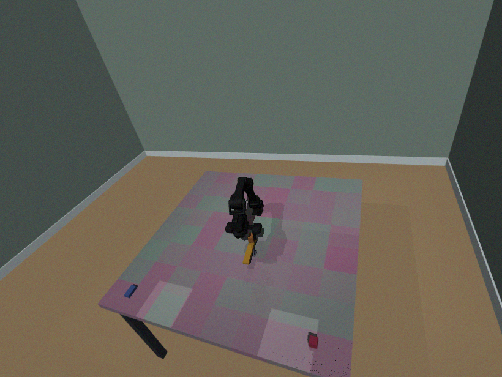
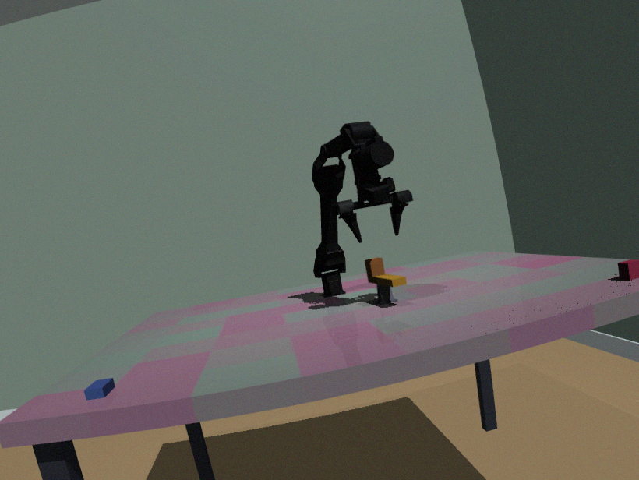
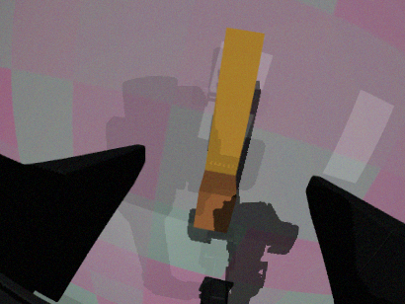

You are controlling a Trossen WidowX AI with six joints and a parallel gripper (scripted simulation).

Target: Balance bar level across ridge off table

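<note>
The yellow bar (image 1: 248, 253) (image 2: 390, 280) (image 3: 239, 89) lies across the top of the dark ridge (image 2: 383, 294). It looks about level, and its near end is clear of the table in the exterior view. An orange block (image 1: 251, 238) (image 2: 375, 268) (image 3: 212, 209) stands up at the bar's end nearer the arm's base. The underside of that end is not clearly seen. My gripper (image 2: 378, 238) (image 3: 227, 169) is wide open and empty. It hangs above the bar and block, with a finger to either side in the wrist view and no contact visible.
A blue block (image 1: 130, 291) (image 2: 99, 389) lies near one corner of the table (image 1: 194, 312) (image 2: 248, 384). A red block (image 1: 313, 340) (image 2: 630, 270) lies near another corner. The arm's base stands to the left of the ridge in the exterior view.
</note>
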